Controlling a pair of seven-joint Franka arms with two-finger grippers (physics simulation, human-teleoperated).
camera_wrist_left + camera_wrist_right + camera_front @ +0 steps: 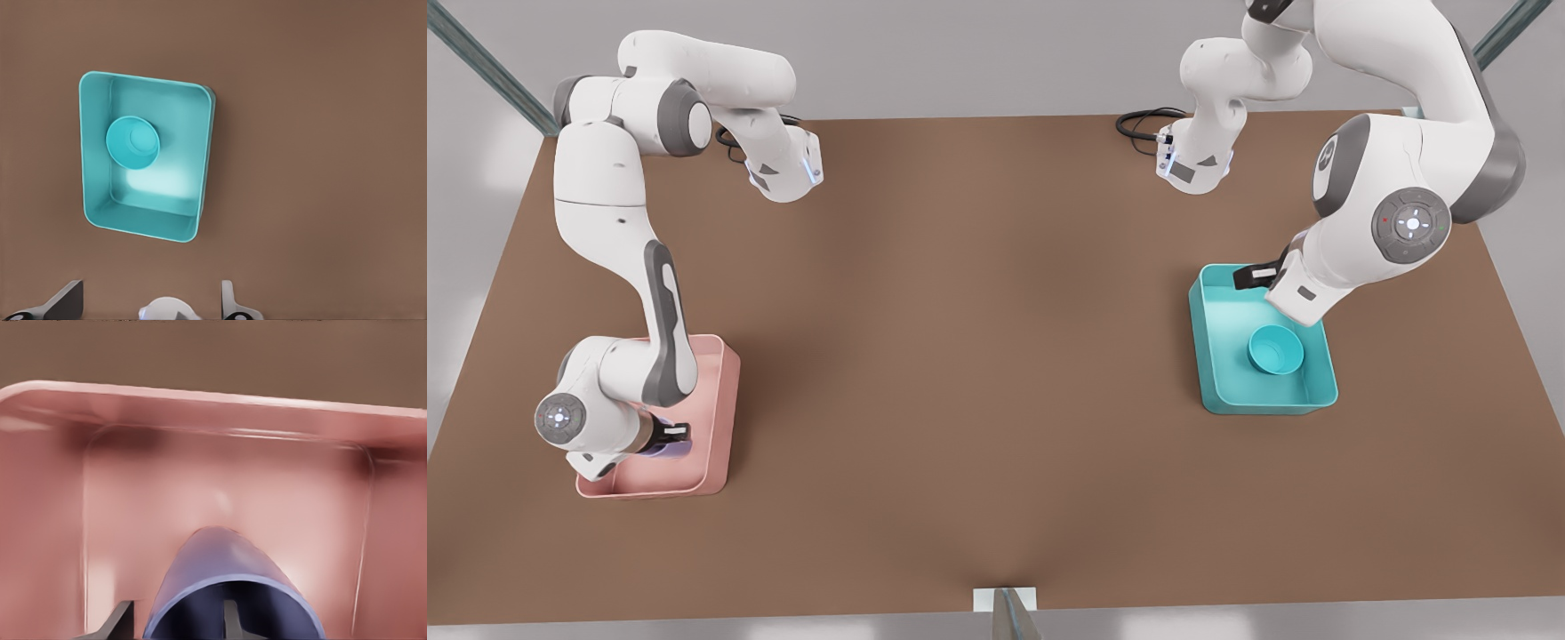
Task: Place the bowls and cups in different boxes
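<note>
On the front view's left, the right claw (674, 436) sits down inside the pale pink box (725, 391), its fingers apart astride the lavender cup's wall: one finger inside the rim, one outside the wall. The cup stands upright within that box. The brown worktop (960, 356) stretches bare between the two boxes. On the front view's right, the left claw (1256, 274) hangs above the teal box (1209, 356) with its fingers (63, 303) spread apart, gripping nothing. The teal bowl (1275, 348) rests upright on that box's floor, below the claw.
</note>
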